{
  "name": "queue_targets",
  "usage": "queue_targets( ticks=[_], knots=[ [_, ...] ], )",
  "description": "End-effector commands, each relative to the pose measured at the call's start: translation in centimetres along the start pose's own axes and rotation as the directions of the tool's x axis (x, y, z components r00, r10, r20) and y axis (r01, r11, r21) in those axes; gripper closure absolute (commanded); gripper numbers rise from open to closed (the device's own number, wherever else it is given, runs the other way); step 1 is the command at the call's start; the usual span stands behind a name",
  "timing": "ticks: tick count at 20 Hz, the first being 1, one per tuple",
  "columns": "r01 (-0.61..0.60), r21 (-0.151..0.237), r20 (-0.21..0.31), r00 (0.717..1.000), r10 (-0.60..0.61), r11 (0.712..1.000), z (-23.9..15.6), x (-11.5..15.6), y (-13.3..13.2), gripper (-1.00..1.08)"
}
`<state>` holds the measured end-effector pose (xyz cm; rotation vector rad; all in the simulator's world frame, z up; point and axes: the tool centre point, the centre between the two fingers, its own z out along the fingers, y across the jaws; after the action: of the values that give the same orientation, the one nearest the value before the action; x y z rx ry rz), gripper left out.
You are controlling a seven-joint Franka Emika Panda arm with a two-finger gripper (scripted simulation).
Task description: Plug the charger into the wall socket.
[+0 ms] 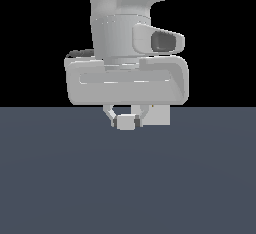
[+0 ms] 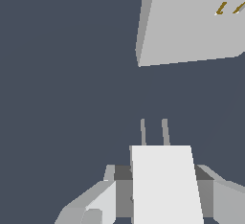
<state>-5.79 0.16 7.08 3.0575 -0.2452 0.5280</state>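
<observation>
The desk (image 1: 128,178) is a plain dark slate surface that fills the lower half of the exterior view.

The arm's white wrist housing hangs over it and hides much of what lies beyond.

The socket (image 2: 191,22) comes next in size: a flat grey square plate standing upright. In the wrist view it lies at about one o'clock from the charger and well apart from it, with its face turned toward the camera and its two orange-brown holes near the frame's edge. In the exterior view only a pale corner of the socket (image 1: 160,115) shows, past the end effector at about three o'clock.

The end effector (image 2: 162,192) is pressed against the charger (image 2: 165,184) from both sides, pinching it. In the exterior view the held block (image 1: 126,123) sits between the fingertips, low over the desk.

Smallest are the two prongs (image 2: 154,132), which stick straight out toward twelve o'clock. That sets the charger's long axis. The holes sit off that line, toward one o'clock, and look slanted against the prongs. So I judge the coming move needs a sideways shift and perhaps a slight turn before the push in. Pushing straight ahead from this pose would probably miss the plate.
</observation>
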Motion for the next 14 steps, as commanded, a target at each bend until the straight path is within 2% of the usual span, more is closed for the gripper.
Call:
queue_targets(
  ticks=[1, 14],
  knots=[
    [0.018, 0.006, 0.000, 1.000, -0.018, 1.000, -0.3, 0.5, 0.8, 1.08],
    [0.090, 0.033, 0.001, 0.996, -0.090, 0.995, -1.5, 2.9, 4.3, 1.08]
  ],
)
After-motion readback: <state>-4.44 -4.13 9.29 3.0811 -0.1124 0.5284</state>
